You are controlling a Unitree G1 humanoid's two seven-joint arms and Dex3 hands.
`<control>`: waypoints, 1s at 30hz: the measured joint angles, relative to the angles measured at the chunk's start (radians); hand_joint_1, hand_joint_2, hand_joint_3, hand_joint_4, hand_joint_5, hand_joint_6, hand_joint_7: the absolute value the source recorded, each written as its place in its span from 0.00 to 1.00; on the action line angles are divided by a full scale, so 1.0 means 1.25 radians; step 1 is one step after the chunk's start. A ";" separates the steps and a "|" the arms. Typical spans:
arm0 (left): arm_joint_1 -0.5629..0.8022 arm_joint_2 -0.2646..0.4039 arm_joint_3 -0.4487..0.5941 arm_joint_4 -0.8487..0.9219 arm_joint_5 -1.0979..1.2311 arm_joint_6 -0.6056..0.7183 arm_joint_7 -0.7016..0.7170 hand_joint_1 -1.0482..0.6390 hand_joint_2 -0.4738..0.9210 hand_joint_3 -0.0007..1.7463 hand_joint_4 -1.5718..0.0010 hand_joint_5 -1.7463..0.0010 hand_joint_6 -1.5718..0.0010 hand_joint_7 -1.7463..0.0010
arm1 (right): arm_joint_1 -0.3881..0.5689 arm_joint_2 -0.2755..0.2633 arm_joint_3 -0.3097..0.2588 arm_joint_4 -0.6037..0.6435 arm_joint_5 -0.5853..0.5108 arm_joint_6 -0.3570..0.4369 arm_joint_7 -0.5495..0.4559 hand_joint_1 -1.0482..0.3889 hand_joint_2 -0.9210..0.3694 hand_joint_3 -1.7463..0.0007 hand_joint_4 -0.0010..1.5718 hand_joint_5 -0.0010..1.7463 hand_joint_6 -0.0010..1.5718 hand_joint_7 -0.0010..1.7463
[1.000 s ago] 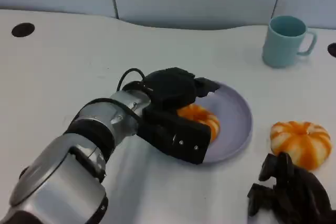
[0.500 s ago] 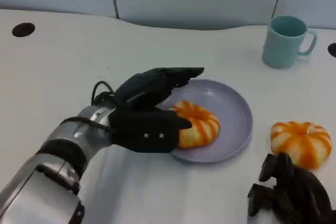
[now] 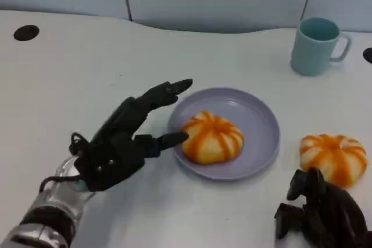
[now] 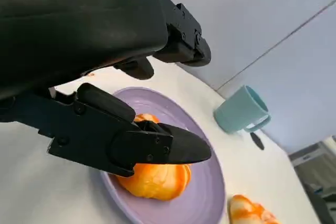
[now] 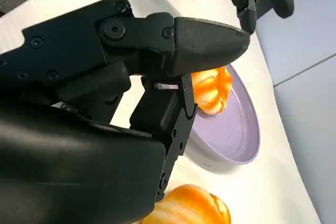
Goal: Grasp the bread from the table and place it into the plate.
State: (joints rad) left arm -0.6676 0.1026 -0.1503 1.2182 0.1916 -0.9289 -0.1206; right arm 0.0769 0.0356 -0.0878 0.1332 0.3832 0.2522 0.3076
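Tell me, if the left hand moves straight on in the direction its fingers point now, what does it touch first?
Probably the near rim of the purple plate, then the bread lying on it. The left hand is open beside the plate; its height above the table is unclear.

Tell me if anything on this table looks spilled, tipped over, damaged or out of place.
Nothing stands out. One bread sits whole in the purple plate, a second bread lies intact on the table by the right hand, and the teal mug stands upright. The left hand is open beside the plate.

Silver left forearm (image 3: 55,210), looped black cable (image 3: 75,141), black left hand (image 3: 116,146); black right hand (image 3: 322,216), screws (image 5: 37,42)
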 measured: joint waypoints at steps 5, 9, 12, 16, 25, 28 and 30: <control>0.068 -0.041 0.085 -0.043 -0.146 -0.004 -0.129 0.26 1.00 0.16 0.80 0.47 0.63 0.92 | -0.002 0.000 -0.001 0.000 0.000 0.002 -0.004 0.43 0.00 0.68 0.79 0.79 0.70 0.78; 0.115 -0.068 0.125 -0.097 -0.212 0.014 -0.179 0.25 1.00 0.17 0.80 0.39 0.59 0.91 | -0.003 0.000 -0.002 0.000 0.000 0.005 -0.007 0.43 0.00 0.68 0.79 0.79 0.70 0.80; 0.141 -0.077 0.139 -0.140 -0.245 0.049 -0.210 0.24 1.00 0.17 0.81 0.20 0.67 0.60 | -0.004 0.000 -0.001 0.000 0.000 0.007 -0.007 0.43 0.00 0.68 0.79 0.79 0.70 0.80; 0.223 -0.113 0.176 -0.282 -0.355 0.174 -0.254 0.23 1.00 0.21 0.71 0.12 0.71 0.40 | -0.004 0.000 -0.002 -0.001 0.000 0.010 -0.007 0.42 0.00 0.69 0.80 0.79 0.71 0.79; 0.390 -0.116 0.188 -0.553 -0.434 0.439 -0.266 0.22 1.00 0.25 0.59 0.00 0.66 0.16 | -0.002 0.001 -0.003 -0.003 0.000 0.014 -0.007 0.41 0.00 0.71 0.79 0.78 0.73 0.76; 0.441 -0.108 0.189 -0.608 -0.446 0.509 -0.271 0.22 1.00 0.26 0.56 0.00 0.65 0.14 | -0.002 0.001 -0.006 -0.005 0.001 0.017 -0.010 0.41 0.00 0.71 0.78 0.78 0.73 0.75; 0.458 -0.105 0.191 -0.633 -0.449 0.528 -0.273 0.22 1.00 0.26 0.55 0.00 0.65 0.13 | -0.003 0.001 -0.007 -0.006 0.002 0.022 -0.011 0.41 0.00 0.71 0.78 0.78 0.73 0.75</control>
State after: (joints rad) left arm -0.0946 -0.0285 0.0880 0.4272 -0.3694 -0.2692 -0.4614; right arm 0.0738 0.0373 -0.0964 0.1259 0.3858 0.2795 0.2940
